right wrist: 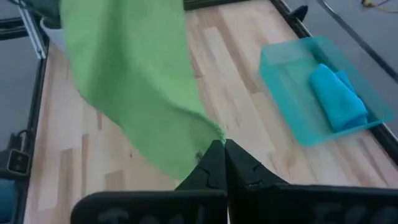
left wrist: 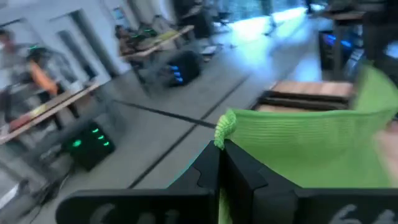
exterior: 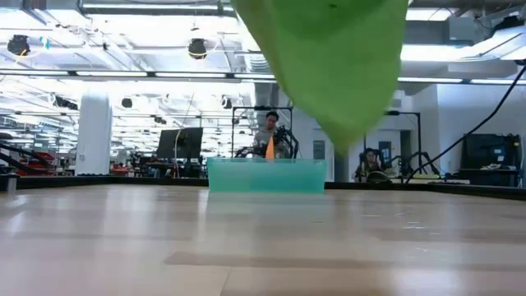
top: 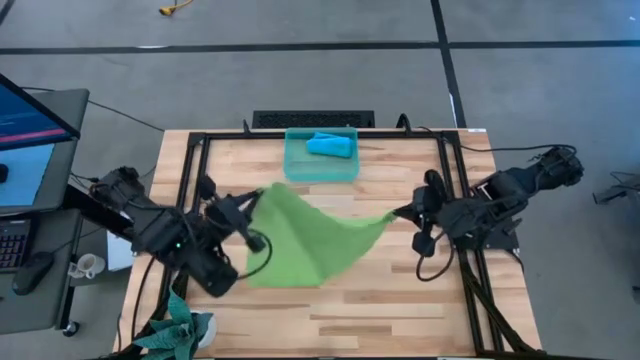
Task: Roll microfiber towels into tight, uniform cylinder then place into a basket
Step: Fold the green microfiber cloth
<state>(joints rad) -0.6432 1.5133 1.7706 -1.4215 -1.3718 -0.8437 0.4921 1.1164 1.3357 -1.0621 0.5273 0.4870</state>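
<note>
A lime green towel (top: 310, 235) hangs spread in the air between my two grippers. In the low view its lowest part (exterior: 341, 74) is well clear of the tabletop. My left gripper (top: 255, 200) is shut on the towel's left corner and my right gripper (top: 400, 214) on its right corner. At the table's far side the teal basket (top: 296, 168) stands on its bottom, with a rolled sky blue towel (top: 332, 146) lying inside it. The basket (right wrist: 286, 81) and the blue roll (right wrist: 336, 96) also show in the right wrist view. My left gripper pinches a bunched corner of the green towel (left wrist: 225, 126) between its two fingertips, coming nearly level from the table's left. The cloth stretches away from the fingers, lifted clear of the table. My right gripper pinches the opposite corner (right wrist: 213, 134) between its fingertips, slanting down from the table's right. The towel spreads away from that corner and sags between the grippers.
A black frame rail (top: 190, 170) runs round the tabletop. A green plant (top: 180, 330) sits at the near left corner. A monitor (top: 25, 120) and keyboard stand left of the table. A person (exterior: 271, 123) sits in the room behind. Bare wood (top: 380, 310) lies near the front.
</note>
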